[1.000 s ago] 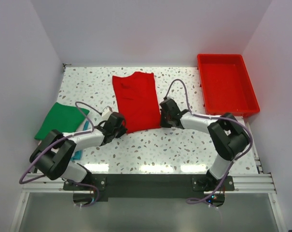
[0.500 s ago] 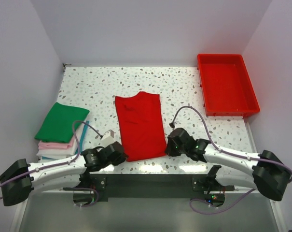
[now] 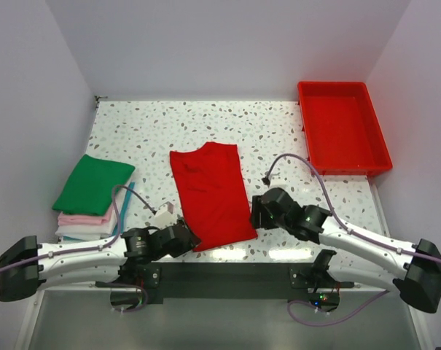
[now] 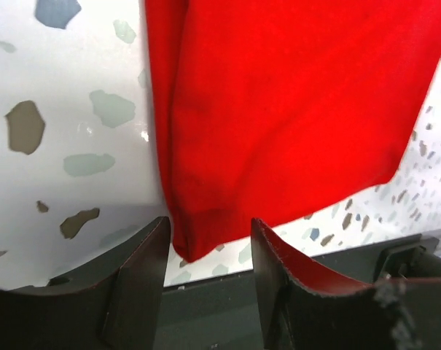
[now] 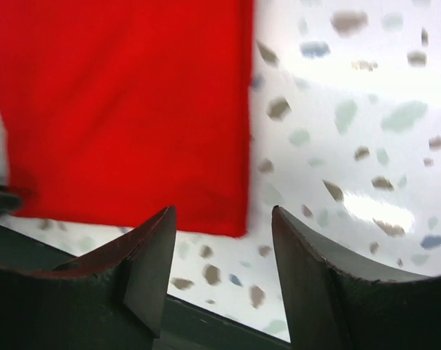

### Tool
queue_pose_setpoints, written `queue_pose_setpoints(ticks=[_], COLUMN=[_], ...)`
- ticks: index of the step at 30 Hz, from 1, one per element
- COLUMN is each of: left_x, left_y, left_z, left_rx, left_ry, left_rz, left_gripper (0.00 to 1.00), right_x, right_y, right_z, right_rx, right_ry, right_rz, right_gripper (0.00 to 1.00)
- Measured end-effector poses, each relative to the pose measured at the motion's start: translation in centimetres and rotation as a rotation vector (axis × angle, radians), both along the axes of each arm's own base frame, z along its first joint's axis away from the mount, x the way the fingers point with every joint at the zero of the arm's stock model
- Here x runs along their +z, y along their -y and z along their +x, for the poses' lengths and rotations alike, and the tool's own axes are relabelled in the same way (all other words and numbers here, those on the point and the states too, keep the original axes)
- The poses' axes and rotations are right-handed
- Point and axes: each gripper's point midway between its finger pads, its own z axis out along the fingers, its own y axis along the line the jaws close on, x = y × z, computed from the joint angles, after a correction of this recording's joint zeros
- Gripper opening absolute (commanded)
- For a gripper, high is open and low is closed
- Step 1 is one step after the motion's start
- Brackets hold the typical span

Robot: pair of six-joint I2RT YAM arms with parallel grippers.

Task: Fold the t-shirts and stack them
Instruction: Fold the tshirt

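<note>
Red shirt [image 3: 209, 195] lies flat mid-desk [image 3: 278, 138], hem at 6 o'clock, w/ L claw [image 3: 188, 238] & R claw [image 3: 255, 216] both spread astride its near corners, pinching nothing, just let go & moving away; stack [image 3: 89, 197] waits at 9.

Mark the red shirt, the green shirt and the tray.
red shirt [image 3: 209, 193], top view, middle of the cloth.
green shirt [image 3: 92, 184], top view, middle of its folded top.
tray [image 3: 342, 131], top view, bare floor.
</note>
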Motion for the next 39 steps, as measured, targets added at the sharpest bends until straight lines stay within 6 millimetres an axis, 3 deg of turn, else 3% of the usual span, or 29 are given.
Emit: queue_pose_setpoints(ticks=[5,9,14,18,24,39], left_x=[2.6,8.0,15.8,19.0,18.9,18.8], left_y=[-1.7,-3.5,-6.6,-9.1,-10.6,-11.8], left_z=[0.0,1.4,3.2,3.9,3.9,3.5], left_rx=[0.02,0.093,0.216,0.281,0.297,0.301], left_ry=[0.046,0.145,0.288,0.366,0.383,0.387], left_rz=[-0.042,-0.055,-0.114,-0.121,-0.066,-0.076], left_gripper=[0.54,0.55,0.55,0.55,0.54,0.53], right_x=[6.7,9.4,6.9,3.0,-0.7,-2.6], right_y=[-5.2,-12.4,-19.1,-22.5,-25.0,-25.1], right_z=[4.6,9.6,13.5,14.8,15.3,16.9], right_rx=[0.054,0.121,0.191,0.229,0.256,0.211], right_ry=[0.149,0.218,0.214,0.185,0.178,0.222], right_rz=[0.079,0.123,0.091,0.022,-0.081,-0.24], right_gripper=[0.4,0.34,0.29,0.27,0.27,0.26])
